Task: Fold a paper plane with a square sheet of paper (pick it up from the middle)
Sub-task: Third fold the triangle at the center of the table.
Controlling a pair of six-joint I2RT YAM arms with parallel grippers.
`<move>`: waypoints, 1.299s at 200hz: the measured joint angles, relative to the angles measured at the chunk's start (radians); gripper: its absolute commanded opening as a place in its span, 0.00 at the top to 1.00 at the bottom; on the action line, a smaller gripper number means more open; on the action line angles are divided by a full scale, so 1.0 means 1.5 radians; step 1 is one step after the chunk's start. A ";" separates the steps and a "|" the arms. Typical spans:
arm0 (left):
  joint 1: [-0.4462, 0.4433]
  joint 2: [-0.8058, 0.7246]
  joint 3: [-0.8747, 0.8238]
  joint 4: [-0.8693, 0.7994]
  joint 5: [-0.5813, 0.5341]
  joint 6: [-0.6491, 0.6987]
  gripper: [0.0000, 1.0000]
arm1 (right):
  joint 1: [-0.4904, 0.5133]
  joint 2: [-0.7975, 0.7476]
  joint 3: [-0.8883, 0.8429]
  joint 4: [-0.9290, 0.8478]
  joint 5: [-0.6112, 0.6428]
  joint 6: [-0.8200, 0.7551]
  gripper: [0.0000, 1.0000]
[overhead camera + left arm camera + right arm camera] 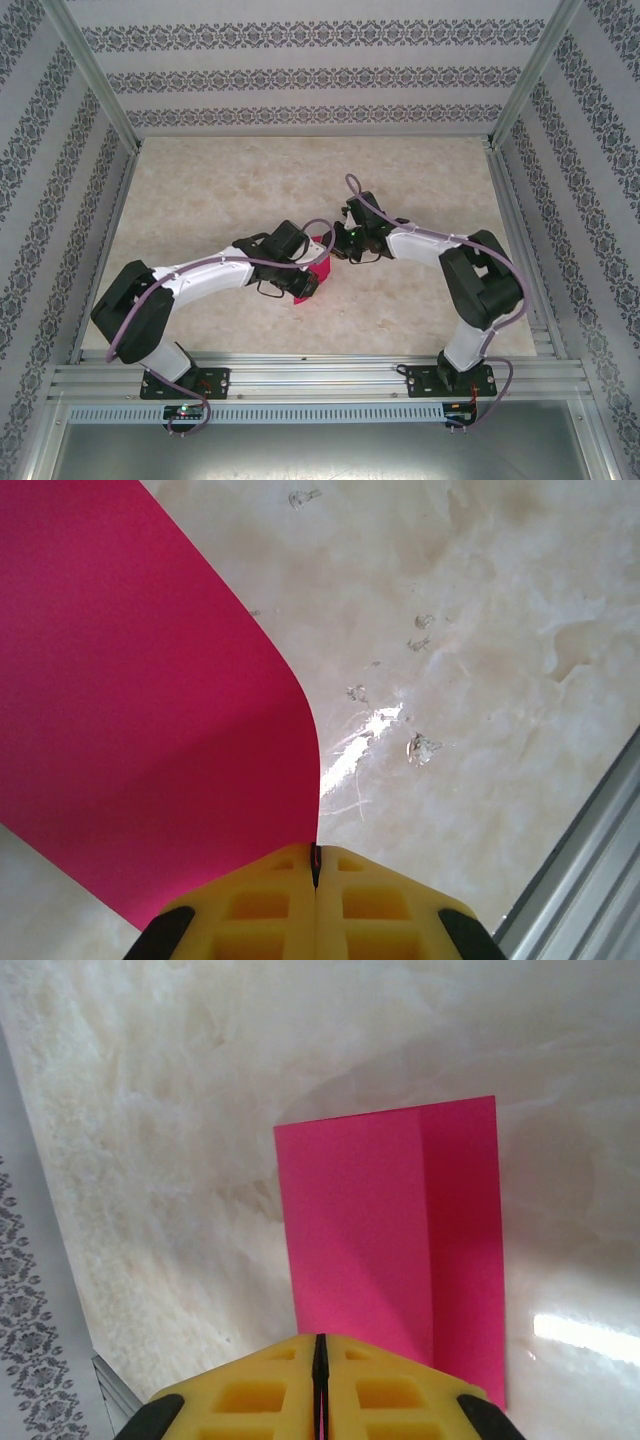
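The square sheet of paper (320, 268) is magenta-pink and sits between the two grippers, near the middle of the marble table. In the left wrist view the sheet (150, 730) curves up and away to the left. My left gripper (316, 858) is shut, with a pink sliver of the sheet's edge pinched between its yellow fingertips. In the right wrist view the sheet (360, 1220) lies doubled over, a darker strip showing along its right side. My right gripper (320, 1342) is shut at its near edge. In the top view, the left gripper (306, 272) and right gripper (338, 250) meet at the paper.
The marble tabletop (300, 180) stretches behind the grippers. Patterned walls with aluminium posts close off three sides. A metal rail (320, 375) runs along the front edge, and a rail (585, 880) shows close by at the lower right of the left wrist view.
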 measured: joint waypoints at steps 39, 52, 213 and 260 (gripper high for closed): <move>0.006 0.007 0.000 -0.001 0.016 -0.002 0.98 | 0.000 0.067 0.043 -0.015 -0.016 -0.022 0.90; 0.009 0.011 0.000 -0.001 0.017 -0.003 0.98 | 0.000 0.085 0.052 -0.028 -0.016 -0.035 0.90; 0.053 0.093 0.056 -0.048 -0.054 -0.018 0.94 | 0.001 0.123 0.084 -0.092 -0.017 -0.121 0.88; 0.060 0.094 0.056 -0.048 -0.066 -0.018 0.93 | 0.006 0.123 0.084 -0.091 -0.016 -0.121 0.88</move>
